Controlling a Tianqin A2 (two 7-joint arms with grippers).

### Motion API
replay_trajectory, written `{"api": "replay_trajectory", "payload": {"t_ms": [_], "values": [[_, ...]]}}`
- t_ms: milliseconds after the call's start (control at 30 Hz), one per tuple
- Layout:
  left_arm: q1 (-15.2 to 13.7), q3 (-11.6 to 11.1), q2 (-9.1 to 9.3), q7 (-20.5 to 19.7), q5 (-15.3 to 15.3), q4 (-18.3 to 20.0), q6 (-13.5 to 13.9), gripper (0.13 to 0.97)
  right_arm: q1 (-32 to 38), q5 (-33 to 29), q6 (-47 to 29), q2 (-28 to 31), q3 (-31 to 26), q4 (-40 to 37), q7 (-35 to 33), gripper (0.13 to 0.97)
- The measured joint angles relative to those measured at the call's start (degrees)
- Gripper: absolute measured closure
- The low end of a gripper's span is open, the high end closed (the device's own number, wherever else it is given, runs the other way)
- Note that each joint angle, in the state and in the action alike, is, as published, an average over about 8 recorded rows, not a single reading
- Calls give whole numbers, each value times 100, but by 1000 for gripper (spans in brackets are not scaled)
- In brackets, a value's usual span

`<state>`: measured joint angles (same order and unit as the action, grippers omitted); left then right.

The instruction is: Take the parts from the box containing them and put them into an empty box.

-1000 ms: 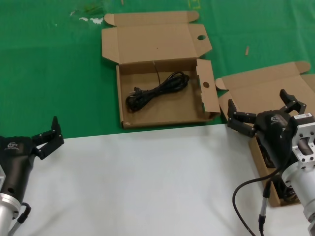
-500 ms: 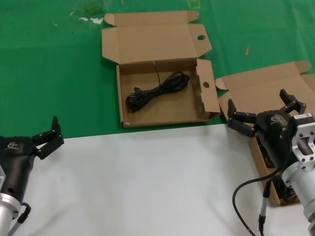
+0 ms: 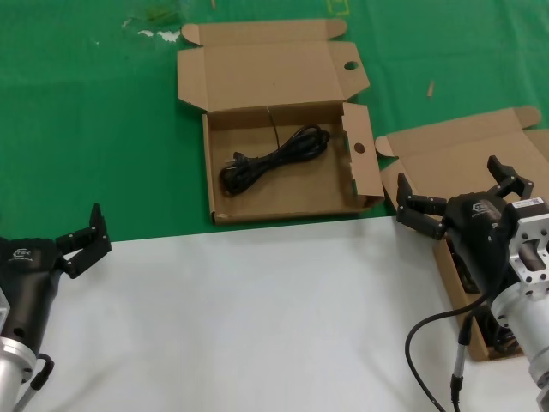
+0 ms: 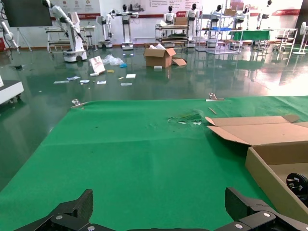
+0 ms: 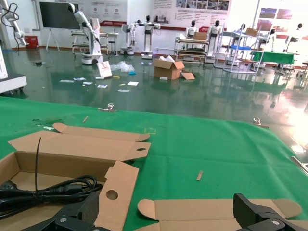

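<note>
Cardboard holed box (image 3: 283,159) holds cable (image 3: 273,160); right gripper (image 3: 459,199) open, apparently above plain box (image 3: 463,154).

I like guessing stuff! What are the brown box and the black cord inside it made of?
The box looks like plain matte brown cardboard, with folded flaps and raw cut edges. The cord looks like shiny black plastic or rubber coating; it bends into loose loops.

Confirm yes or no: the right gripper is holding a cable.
No: the right gripper is open and empty, above the box with plain flaps.
</note>
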<state>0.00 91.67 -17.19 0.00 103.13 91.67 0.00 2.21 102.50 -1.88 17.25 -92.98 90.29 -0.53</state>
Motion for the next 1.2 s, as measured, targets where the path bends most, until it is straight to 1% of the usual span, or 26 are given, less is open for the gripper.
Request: {"api": "replay_trajectory", "payload": {"t_ms": [1200], "values": [[0, 0, 0, 0, 0, 0, 0, 132, 0, 0, 0, 0, 0, 0, 0, 129]]}}
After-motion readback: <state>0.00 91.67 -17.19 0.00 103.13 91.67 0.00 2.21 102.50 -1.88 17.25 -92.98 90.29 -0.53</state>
